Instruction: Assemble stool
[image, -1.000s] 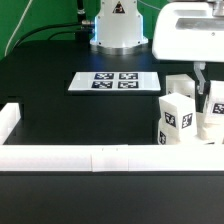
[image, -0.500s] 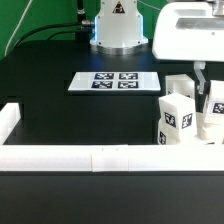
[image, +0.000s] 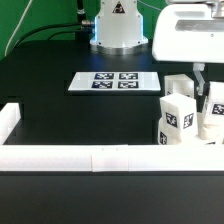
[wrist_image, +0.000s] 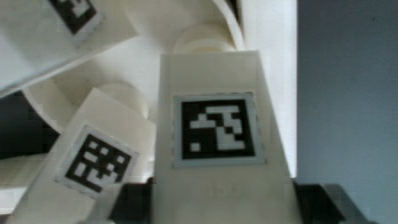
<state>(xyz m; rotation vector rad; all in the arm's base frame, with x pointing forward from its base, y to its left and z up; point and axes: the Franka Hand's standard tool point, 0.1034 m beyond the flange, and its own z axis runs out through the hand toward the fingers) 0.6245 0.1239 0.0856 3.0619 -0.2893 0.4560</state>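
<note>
Claw (image: 202, 85): lowered at the exterior view's right, under the arm's white wrist housing (image: 188, 30). One dark finger shows, reaching down among the white parts. The grip is closed on a part: the wrist view shows a tagged leg block held between the fingers.

Nearest item: a white plastic rectangular leg block (wrist_image: 217, 130) with a black-and-white square tag stands upright and fills the middle of the wrist view, very close to the camera. A second leg block (wrist_image: 98, 165), also tagged, leans just beside it. A third tagged white face (wrist_image: 71, 20) sits tilted behind these. A rounded white part (wrist_image: 205, 40) shows behind the central block, but its identity cannot be confirmed.

Exterior view: the stool parts form a tight white cluster (image: 177, 118) on the black surface (image: 60, 120), with two upright tagged blocks either side of the finger. The cluster stands just behind the long white border rail (image: 100, 157).

Further out: the flat white marker board (image: 115, 82) lies well apart from the cluster, towards the robot's white base (image: 118, 25).
</note>
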